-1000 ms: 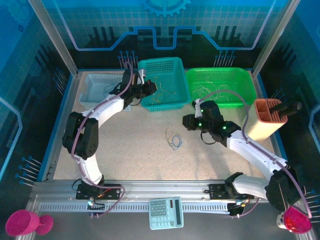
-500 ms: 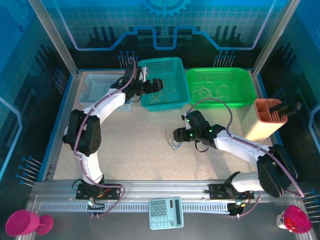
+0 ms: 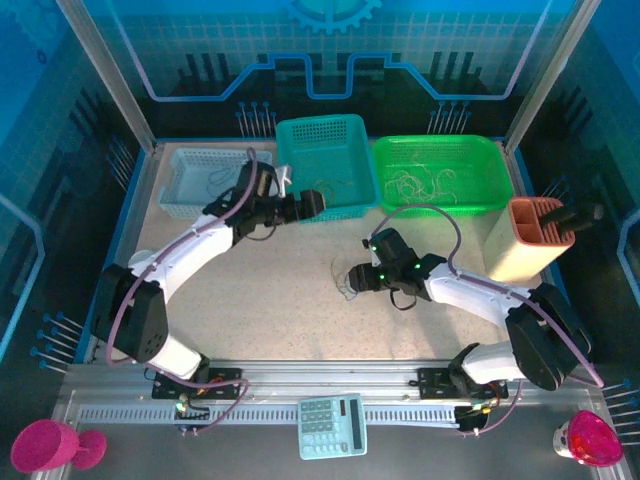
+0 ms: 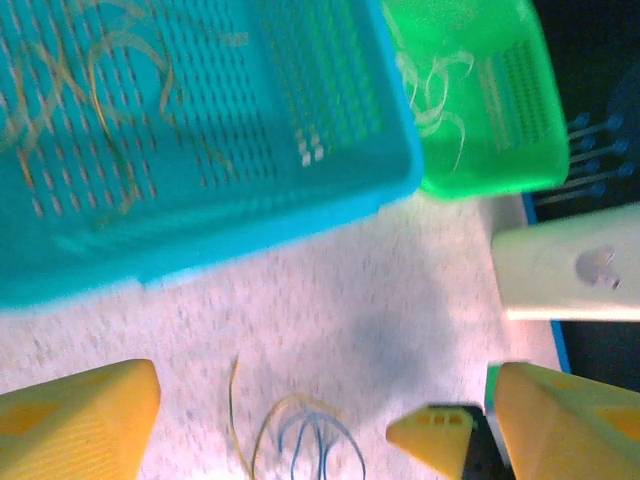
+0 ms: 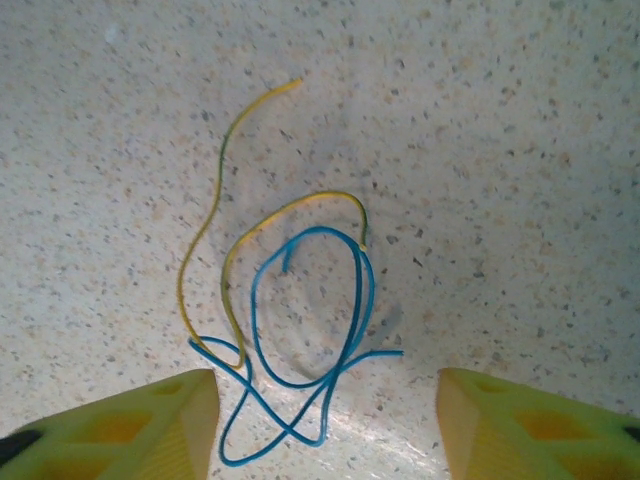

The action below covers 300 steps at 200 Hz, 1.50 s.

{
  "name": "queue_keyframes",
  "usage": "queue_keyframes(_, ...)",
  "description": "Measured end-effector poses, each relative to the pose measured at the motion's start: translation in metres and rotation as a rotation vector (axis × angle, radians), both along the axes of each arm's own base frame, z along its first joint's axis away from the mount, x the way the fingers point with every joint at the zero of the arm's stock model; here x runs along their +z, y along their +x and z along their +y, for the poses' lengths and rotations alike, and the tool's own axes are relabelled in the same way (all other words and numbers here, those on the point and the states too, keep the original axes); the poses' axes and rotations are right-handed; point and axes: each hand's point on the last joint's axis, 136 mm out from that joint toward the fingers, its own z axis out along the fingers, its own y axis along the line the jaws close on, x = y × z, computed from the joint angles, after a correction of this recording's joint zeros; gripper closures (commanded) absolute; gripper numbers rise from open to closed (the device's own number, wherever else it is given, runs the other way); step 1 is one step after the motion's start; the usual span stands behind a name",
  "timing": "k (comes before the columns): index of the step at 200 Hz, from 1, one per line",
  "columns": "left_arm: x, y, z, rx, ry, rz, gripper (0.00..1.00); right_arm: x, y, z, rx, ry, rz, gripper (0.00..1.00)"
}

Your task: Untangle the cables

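We see a speckled worktop [image 3: 250, 310] with three baskets along its far side. A pale grey-blue basket [image 3: 185, 165] is on the left, a teal basket [image 3: 335, 213] in the middle and a green basket [image 3: 440, 208] on the right. Thin pale wires [image 3: 420, 182] lie inside the teal one and the green one.

The left gripper [image 3: 316, 203] hangs just beside the near wall of the teal basket. In the left wrist view its yellow fingers [image 4: 80, 420] stand wide apart with nothing between them, so it is released.

The right gripper [image 3: 355, 277] is low over the middle of the worktop, directly at the cables [image 3: 343, 285]. In the right wrist view its jaws are also spread and they clench nothing. The near end of the tangle lies in the gap between them, and we cannot tell if a finger touches it.

The cables lie flat on the worktop, well apart from the baskets. The blue cable [image 5: 320, 229] makes a loop and crosses itself at its near end. The yellow cable [image 5: 300, 198] curves on the left and far side of this loop and crosses the blue one at the near left.
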Motion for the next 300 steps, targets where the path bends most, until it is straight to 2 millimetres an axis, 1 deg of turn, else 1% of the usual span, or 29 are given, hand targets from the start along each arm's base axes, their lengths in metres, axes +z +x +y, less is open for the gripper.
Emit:
queue_keyframes(20,-0.025,-0.025,-0.013,-0.033,0.048,0.069,0.19,-0.010,-0.002,-0.002,-0.005,-0.013,0.018,0.56)
queue_keyframes(37,-0.037,-0.040,-0.021,-0.055,0.093,0.098,0.25,-0.016,-0.003,-0.003,-0.018,-0.018,0.026,0.68)
queue_keyframes(52,-0.043,-0.047,-0.027,-0.071,0.118,0.107,0.27,-0.018,-0.002,-0.004,-0.022,-0.021,0.024,0.79)
queue_keyframes(65,-0.053,-0.050,-0.031,-0.078,0.141,0.125,0.28,-0.019,-0.002,-0.004,-0.026,-0.017,0.022,0.88)
queue_keyframes(77,-0.068,-0.052,-0.033,-0.082,0.173,0.153,0.28,-0.019,-0.001,-0.003,-0.030,-0.011,0.020,0.95)
queue_keyframes(87,-0.082,-0.053,-0.033,-0.080,0.205,0.177,0.28,-0.021,-0.001,-0.004,-0.028,-0.012,0.018,0.98)
queue_keyframes(116,-0.117,-0.063,-0.036,-0.096,0.285,0.237,0.28,-0.029,-0.005,-0.007,-0.035,-0.021,0.028,1.00)
queue_keyframes(149,-0.139,-0.067,-0.038,-0.107,0.341,0.271,0.30,-0.036,-0.010,-0.011,-0.037,-0.033,0.040,1.00)
queue_keyframes(169,-0.143,-0.064,-0.041,-0.108,0.360,0.265,0.34,-0.036,-0.009,-0.011,-0.040,-0.031,0.040,1.00)
queue_keyframes(213,-0.138,-0.051,-0.054,-0.128,0.398,0.213,0.44,-0.037,-0.009,-0.011,-0.045,-0.026,0.037,1.00)
queue_keyframes(238,-0.140,-0.043,-0.059,-0.129,0.426,0.200,0.51,-0.038,-0.009,-0.013,-0.052,-0.026,0.037,1.00)
queue_keyframes(277,-0.153,-0.043,-0.056,-0.133,0.494,0.209,0.57,-0.042,-0.011,-0.016,-0.061,-0.035,0.037,1.00)
queue_keyframes(300,-0.157,-0.043,-0.054,-0.132,0.525,0.209,0.58,-0.041,-0.011,-0.017,-0.063,-0.035,0.033,1.00)
